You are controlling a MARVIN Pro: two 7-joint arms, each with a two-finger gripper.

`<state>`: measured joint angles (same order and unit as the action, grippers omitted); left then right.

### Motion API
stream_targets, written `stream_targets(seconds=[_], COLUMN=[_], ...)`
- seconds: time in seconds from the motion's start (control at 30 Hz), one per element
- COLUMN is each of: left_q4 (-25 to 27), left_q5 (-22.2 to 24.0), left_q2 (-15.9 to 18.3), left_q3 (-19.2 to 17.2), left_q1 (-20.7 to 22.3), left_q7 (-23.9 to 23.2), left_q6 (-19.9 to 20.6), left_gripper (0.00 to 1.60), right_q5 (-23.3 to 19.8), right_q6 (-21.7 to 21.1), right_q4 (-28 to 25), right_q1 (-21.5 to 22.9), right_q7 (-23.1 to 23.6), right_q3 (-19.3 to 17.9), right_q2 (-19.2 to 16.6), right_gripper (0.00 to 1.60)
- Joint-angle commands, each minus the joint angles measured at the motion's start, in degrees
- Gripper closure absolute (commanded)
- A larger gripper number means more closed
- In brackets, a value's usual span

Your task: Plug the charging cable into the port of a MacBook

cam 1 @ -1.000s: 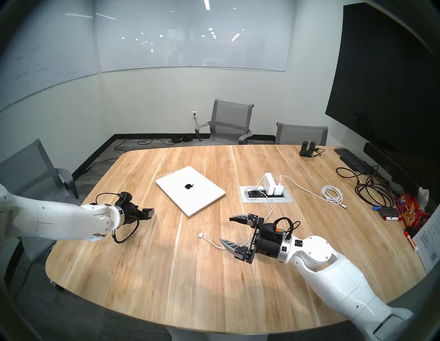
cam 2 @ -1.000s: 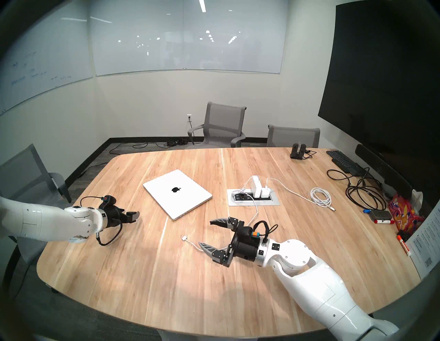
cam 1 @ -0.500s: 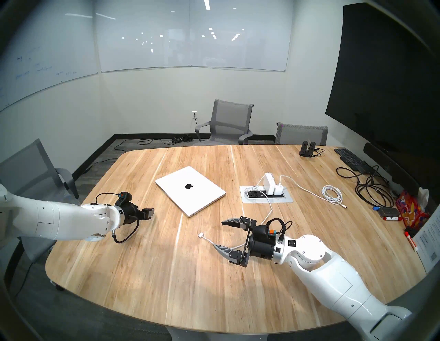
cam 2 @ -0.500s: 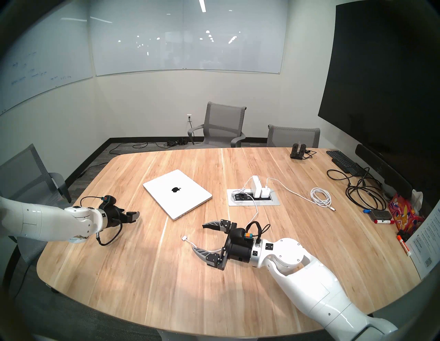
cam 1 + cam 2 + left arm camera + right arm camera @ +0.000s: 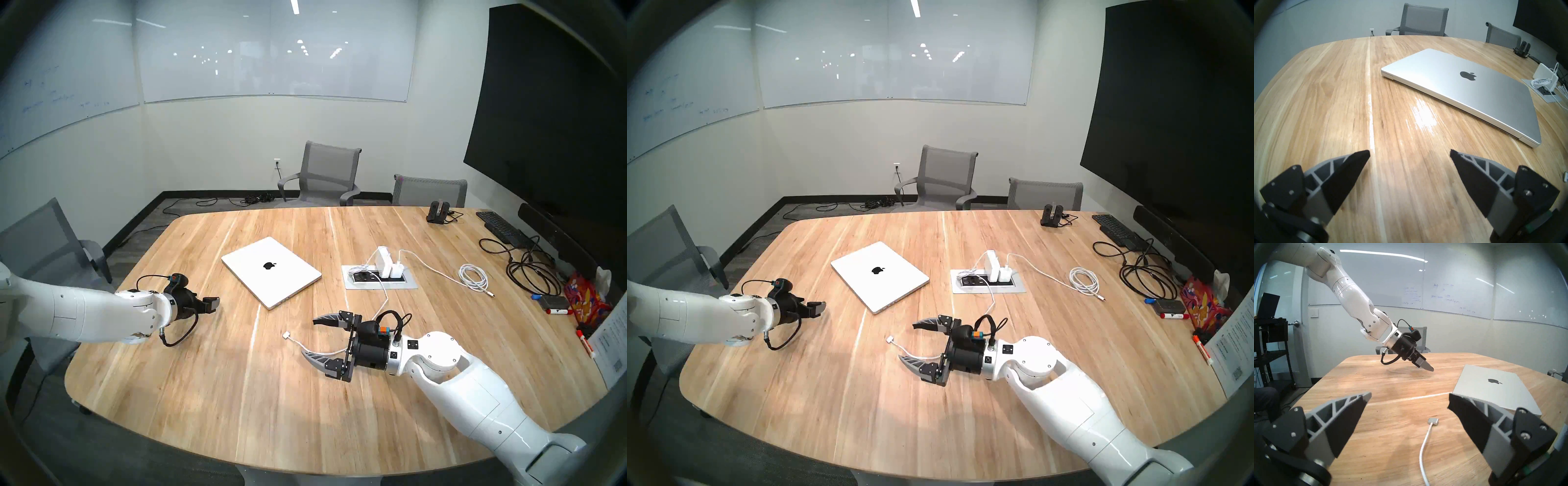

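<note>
Since the earlier frame, right end effector (image 5: 308, 337) has shifted left, fingers wide apart, above the charging cable (image 5: 307, 349) lying on the table (image 5: 203, 390). Its connector lies just left. Left end effector (image 5: 1410, 153), also apart, hovers. Farther, the closed MacBook (image 5: 271, 269); power strip (image 5: 379, 277) right.

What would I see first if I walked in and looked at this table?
Probably the shiny silver MacBook, closed, in the middle of the wooden table. Next, two white robot arms reaching in from the near side: the right gripper has its jaws wide open over the white charging cable, whose small tip lies loose near the laptop. The left gripper is open and empty.
</note>
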<state>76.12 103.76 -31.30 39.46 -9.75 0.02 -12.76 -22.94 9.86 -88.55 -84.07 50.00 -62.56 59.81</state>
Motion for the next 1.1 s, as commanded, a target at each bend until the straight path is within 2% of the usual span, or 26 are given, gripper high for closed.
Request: stream_targets(seconds=[0.0, 0.67, 1.07], left_q4=[0.01, -0.01, 0.00], left_q5=[-0.03, -0.01, -0.01], left_q2=[-0.05, -0.06, -0.06], left_q3=[-0.56, -0.55, -0.54], left_q1=[0.78, 0.78, 0.78], left_q7=[-0.02, -0.03, -0.03], left_q6=[-0.17, -0.18, -0.18], left_gripper=[0.00, 0.00, 0.00], right_q5=[0.76, 3.00, 5.32], right_q6=[-0.67, -8.83, -12.07], right_q4=[-0.59, 2.76, 1.59], right_q1=[1.97, 10.64, 13.23], right_q7=[-0.14, 5.16, 6.33], right_q3=[-0.06, 2.57, 3.32], right_q2=[0.32, 2.40, 1.43], right_gripper=[0.00, 0.00, 0.00])
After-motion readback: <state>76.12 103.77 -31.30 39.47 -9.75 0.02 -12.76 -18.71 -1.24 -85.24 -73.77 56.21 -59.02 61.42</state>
